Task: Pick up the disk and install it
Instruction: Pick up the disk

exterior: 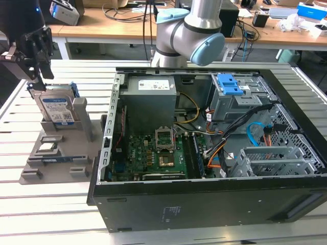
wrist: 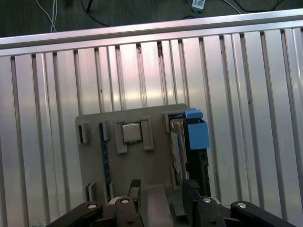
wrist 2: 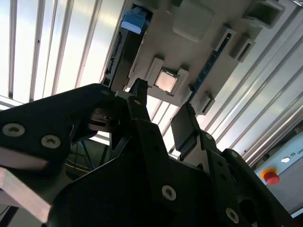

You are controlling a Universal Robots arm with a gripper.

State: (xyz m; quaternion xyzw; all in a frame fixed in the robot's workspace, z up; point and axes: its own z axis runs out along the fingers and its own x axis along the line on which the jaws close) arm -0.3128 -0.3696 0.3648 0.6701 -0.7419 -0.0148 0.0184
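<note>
The disk (exterior: 56, 109) stands on edge in a grey holder (exterior: 56, 153) at the exterior view's left, its white-and-blue label facing out and a blue rail round it. My gripper (exterior: 38, 81) hangs just above and slightly to the left of its top edge, open and holding nothing. In the first wrist view the disk (wrist: 177, 151) shows edge-on with its blue rail (wrist: 196, 135), beside one of the fingertips (wrist: 189, 191); the gripper (wrist: 162, 191) is over the holder's plate (wrist: 151, 116). The second wrist view shows the gripper (wrist 2: 161, 113) open over the holder, with the blue rail (wrist 2: 135, 21) further off.
An open computer case (exterior: 204, 138) lies at the exterior view's right, with a grey power supply (exterior: 150, 99), a motherboard (exterior: 153, 153) and a drive cage with a blue latch (exterior: 230, 84). The holder also carries a small square chip (wrist: 131, 132). Everything rests on a slatted metal table (exterior: 51, 204).
</note>
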